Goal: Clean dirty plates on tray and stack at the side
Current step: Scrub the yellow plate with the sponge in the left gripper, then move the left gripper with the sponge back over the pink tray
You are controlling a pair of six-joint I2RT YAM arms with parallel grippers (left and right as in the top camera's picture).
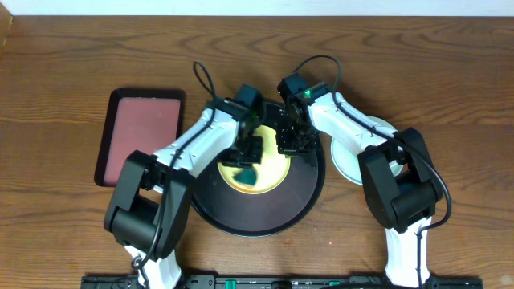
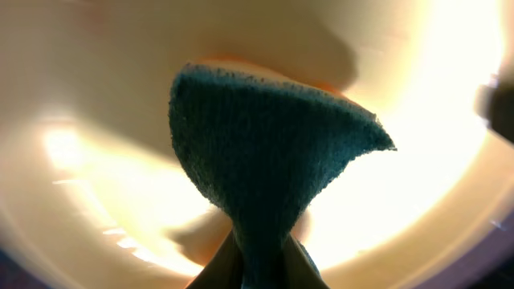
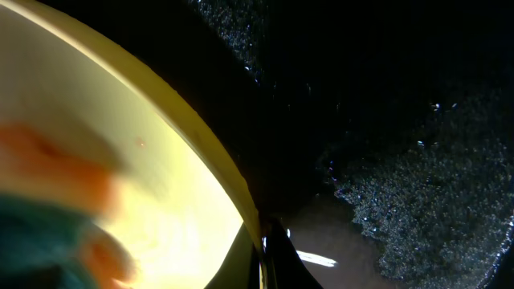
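The yellow plate (image 1: 271, 170) lies on the black tray (image 1: 257, 218). My left gripper (image 1: 250, 154) is shut on a sponge with a teal scouring side and presses it onto the plate. In the left wrist view the sponge's teal side fans out from the fingers (image 2: 261, 269) over the plate (image 2: 418, 160), with its orange side just behind it. My right gripper (image 1: 287, 146) is shut on the plate's far right rim. In the right wrist view the fingers (image 3: 262, 250) pinch the rim of the plate (image 3: 136, 144) above the tray (image 3: 385, 96). A pale mint plate (image 1: 345, 164) sits on the table to the right of the tray, partly under my right arm.
A small reddish-brown rectangular tray (image 1: 140, 132) lies on the wooden table (image 1: 64, 64) to the left of the black tray. Both arms cross over the black tray's far half.
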